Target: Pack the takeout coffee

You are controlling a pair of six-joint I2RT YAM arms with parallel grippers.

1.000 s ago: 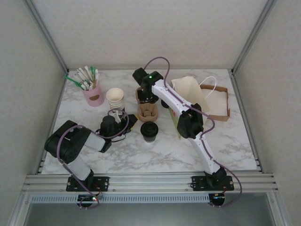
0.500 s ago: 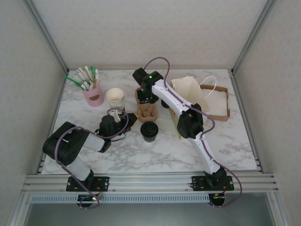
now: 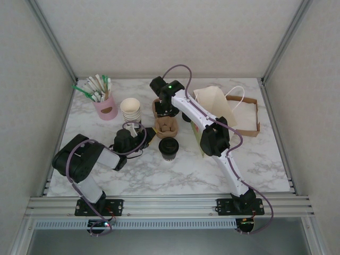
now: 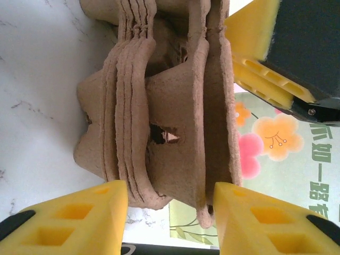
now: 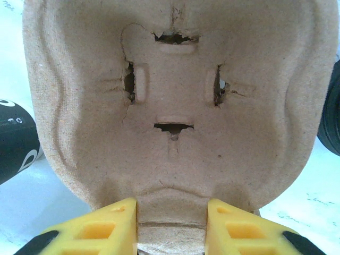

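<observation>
The takeout coffee [image 3: 168, 147], a small cup under a black lid, stands on the marble just in front of a stack of brown pulp cup carriers [image 3: 166, 126]. My right gripper [image 3: 161, 109] reaches over the stack's far end. In its wrist view the right gripper [image 5: 171, 210] has its fingers on either side of a tab of the top carrier [image 5: 175, 79]. My left gripper [image 3: 141, 136] comes in from the left. In its wrist view the left gripper [image 4: 170, 194] has its fingers against both faces of the stack's near end [image 4: 164, 106], where the top carrier stands slightly apart from the rest.
A pink holder of stirrers [image 3: 106, 108] and a lidless stack of cream cups [image 3: 130, 110] stand at the back left. A paper bag [image 3: 215, 103] stands beside a cardboard tray [image 3: 254, 130] at the right. The bag's green floral side stands beside the carriers.
My left gripper's jaws have narrowed a little around the carrier stack and the left arm has shifted slightly. The right arm and the coffee have stayed put.
</observation>
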